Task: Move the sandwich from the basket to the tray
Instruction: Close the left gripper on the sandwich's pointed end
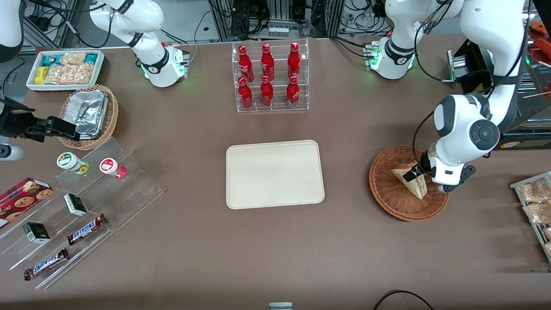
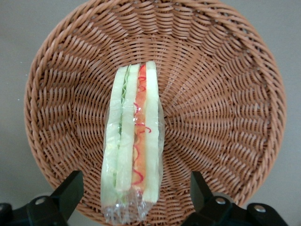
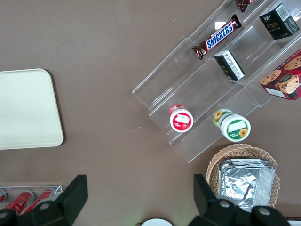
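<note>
Starting mid-frame in the front view: cream-beige tray point(image 1: 275, 174) sitting bare in the centre of the frame, well apart from everything that matters right now.

Moving on toward the working arm's end: reddish-brown wicker basket point(image 1: 381, 183) at mid-height, about level with the tray. Wrapped sandwich point(image 1: 414, 186) not yet out of it, lying on the weave with the layered cut edge facing up.

Then the left gripper point(image 1: 414, 172), hanging right over the basket, still well above the wedge.

Now the bit that counts, from the wrist camera. Sandwich point(image 2: 134, 141) sitting dead between the 2 black fingers point(image 2: 70, 188), with the gripper point(image 2: 134, 183) spread wide and a gap of bare basket point(image 2: 225, 94) weave showing on each side, so nothing pinched yet. Long axis of the wedge running straight away from the camera, square across the line between the 2 fingers. Meaning a squeeze would land on the 2 flat bread faces, not on the ends. Pretty much ideal lineup, by the look of it.

Probably needs only a drop and a close, then a lift and a sideways carry to the tray. Possible snag: loose clear wrap at the near end, maybe slippery under the pads.
</note>
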Controlling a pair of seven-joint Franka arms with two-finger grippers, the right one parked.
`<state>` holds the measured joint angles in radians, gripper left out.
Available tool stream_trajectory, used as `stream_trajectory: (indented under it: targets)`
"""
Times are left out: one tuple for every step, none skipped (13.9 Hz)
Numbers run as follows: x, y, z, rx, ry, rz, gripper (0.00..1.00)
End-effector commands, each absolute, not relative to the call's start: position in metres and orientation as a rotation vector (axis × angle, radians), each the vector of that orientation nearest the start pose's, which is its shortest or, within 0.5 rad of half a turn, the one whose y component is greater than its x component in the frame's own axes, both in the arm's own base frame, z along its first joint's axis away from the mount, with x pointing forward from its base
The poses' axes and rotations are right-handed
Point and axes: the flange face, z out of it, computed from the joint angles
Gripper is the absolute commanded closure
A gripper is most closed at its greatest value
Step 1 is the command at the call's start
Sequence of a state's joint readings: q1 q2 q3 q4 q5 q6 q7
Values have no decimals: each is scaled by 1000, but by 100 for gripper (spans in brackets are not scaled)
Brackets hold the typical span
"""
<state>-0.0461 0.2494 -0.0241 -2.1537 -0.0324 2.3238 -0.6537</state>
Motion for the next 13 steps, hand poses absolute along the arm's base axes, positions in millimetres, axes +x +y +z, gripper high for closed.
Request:
stream_trajectory:
  targets:
    - [551,-38,261,-2991,-980,108,0]
    - [550,-37,256,-2990,-982,108,0]
    - [549,-36,253,-2986,-986,117,4]
    - [549,-34,253,-2984,-990,119,26]
    - [547,-33,252,-2980,-991,132,66]
    - [546,-32,253,-2978,-993,135,95]
    - [544,-32,259,-2976,-992,144,100]
    - [543,-32,265,-2970,-988,170,100]
    - [544,-34,279,-2966,-982,191,100]
    - [547,-37,295,-2968,-964,204,100]
    - [549,-42,309,-2967,-942,218,100]
    - [551,-48,318,-2976,-908,220,100]
    - [554,-63,329,-2991,-848,215,100]
